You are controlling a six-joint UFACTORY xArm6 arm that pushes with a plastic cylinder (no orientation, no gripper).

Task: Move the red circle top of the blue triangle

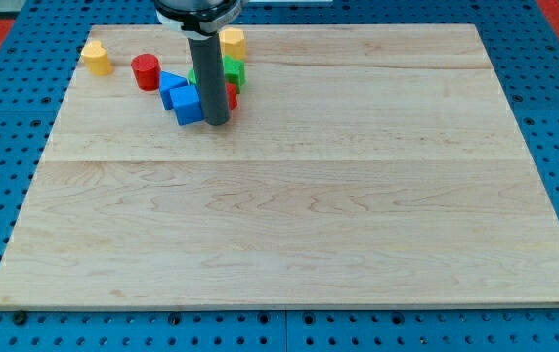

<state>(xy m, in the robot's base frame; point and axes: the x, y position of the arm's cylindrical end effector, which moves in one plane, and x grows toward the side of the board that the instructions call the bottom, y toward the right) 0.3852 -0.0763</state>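
Observation:
The red circle [146, 72] stands near the board's top left. Just to its right are two blue blocks touching each other: the upper one [171, 85] and a cube-like lower one [189, 105]; I cannot tell which is the triangle. My tip [216, 122] rests on the board against the right side of the lower blue block. The rod hides part of a green block [232, 70] and a red block [232, 96] behind it.
A yellow block [96, 59] sits at the far top left, left of the red circle. Another yellow block [233, 42] stands near the top edge, above the green block. The wooden board [309, 215] lies on a blue pegboard table.

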